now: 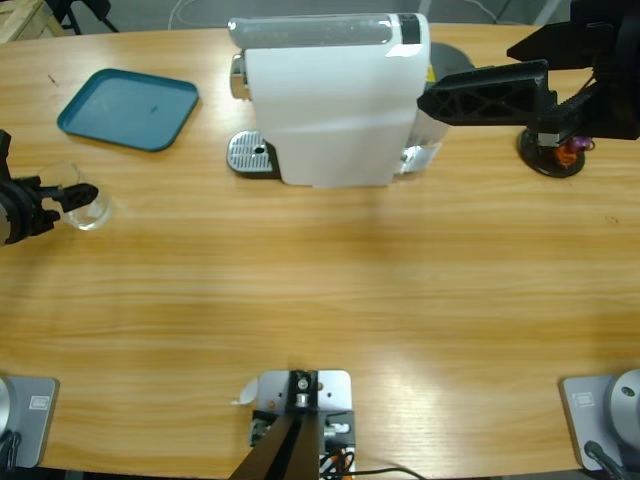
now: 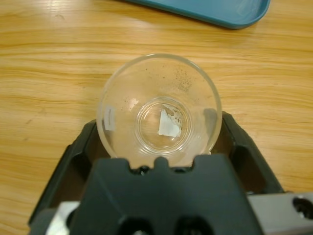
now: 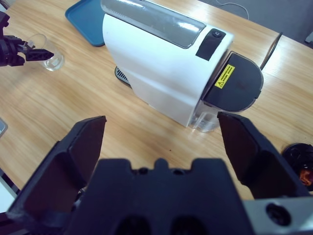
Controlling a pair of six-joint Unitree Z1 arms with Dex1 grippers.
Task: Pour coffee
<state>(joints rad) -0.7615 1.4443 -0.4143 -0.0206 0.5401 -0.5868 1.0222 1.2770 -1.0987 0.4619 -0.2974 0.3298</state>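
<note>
A small clear glass tumbler (image 1: 95,212) stands on the table at the far left. My left gripper (image 1: 72,196) comes in from the left edge and is shut on it. In the left wrist view I look down into the tumbler (image 2: 159,83), and a black jaw presses each side of it. It looks dry and the coffee does not show. My right gripper (image 1: 440,98) hangs open above the table beside the right end of the white coffee machine (image 1: 330,100), with nothing between its jaws. The right wrist view looks past the right gripper (image 3: 161,125) down at the coffee machine (image 3: 156,63).
A teal tray (image 1: 128,107) lies at the back left, just beyond the tumbler. The machine's metal drip plate (image 1: 250,155) faces left. A black round holder (image 1: 550,160) with small coloured capsules sits at the back right under the right arm.
</note>
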